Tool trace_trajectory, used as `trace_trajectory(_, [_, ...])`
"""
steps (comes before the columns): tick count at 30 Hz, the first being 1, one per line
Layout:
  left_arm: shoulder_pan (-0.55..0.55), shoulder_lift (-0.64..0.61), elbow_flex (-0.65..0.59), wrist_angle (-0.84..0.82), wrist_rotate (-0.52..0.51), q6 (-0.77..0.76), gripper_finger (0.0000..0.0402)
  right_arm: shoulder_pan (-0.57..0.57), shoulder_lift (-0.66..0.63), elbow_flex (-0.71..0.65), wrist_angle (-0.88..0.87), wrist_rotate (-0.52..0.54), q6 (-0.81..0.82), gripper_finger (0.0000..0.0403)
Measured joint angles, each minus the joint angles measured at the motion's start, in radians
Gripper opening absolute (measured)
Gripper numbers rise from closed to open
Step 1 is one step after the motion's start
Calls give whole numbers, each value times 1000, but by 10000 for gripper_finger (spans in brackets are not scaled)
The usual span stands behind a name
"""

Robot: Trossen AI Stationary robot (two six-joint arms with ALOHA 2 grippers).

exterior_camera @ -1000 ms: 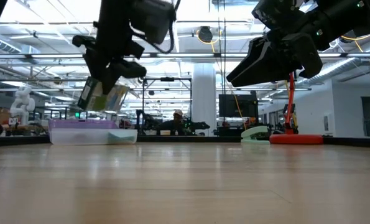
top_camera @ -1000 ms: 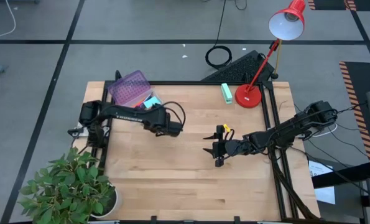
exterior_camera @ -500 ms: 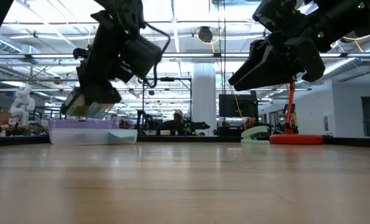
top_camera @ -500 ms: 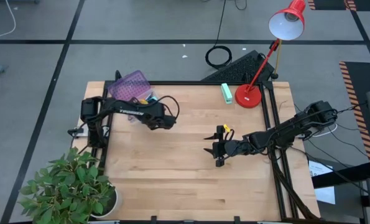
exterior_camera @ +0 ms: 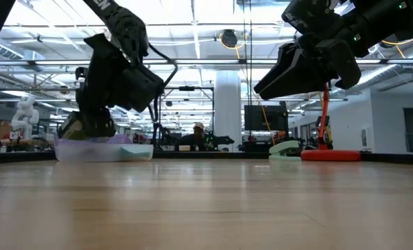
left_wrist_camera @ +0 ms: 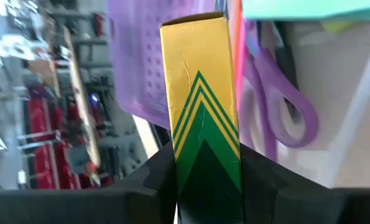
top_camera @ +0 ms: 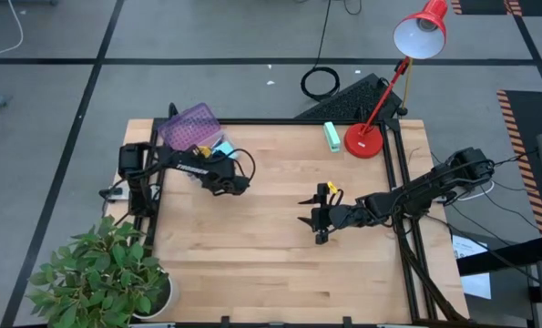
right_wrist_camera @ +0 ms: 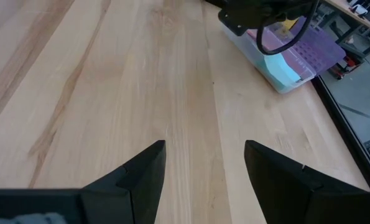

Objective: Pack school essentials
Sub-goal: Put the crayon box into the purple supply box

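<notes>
A: Left gripper?
B: Clamped on the yellow-green cardboard crayon box, at the clear plastic case's rim.
A: Right gripper?
B: Jaws spread, empty, above bare wooden table.

A red desk lamp stands at the far right edge of the wooden table, its shade reaching past the edge. Just beside its base lies a mint-green oblong block (lying flat). A potted plant sits at the near left corner.
</notes>
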Motion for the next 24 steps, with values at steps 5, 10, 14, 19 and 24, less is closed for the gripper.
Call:
trace_trajectory(5, [-19,0,-2,3,-83,9,134,0,0,0,3,0,-5,212])
trace_trajectory(10, [-10,0,-5,77,-93,79,162,0,0,0,7,1,-6,212])
trace_trajectory(14, [1,0,-6,82,-81,97,190,0,0,0,6,1,-4,212])
trace_trajectory(19, [6,0,-6,71,-55,104,225,0,0,0,0,1,-1,212])
trace_trajectory(24, [5,0,-6,77,-22,121,242,0,0,0,-1,1,0,212])
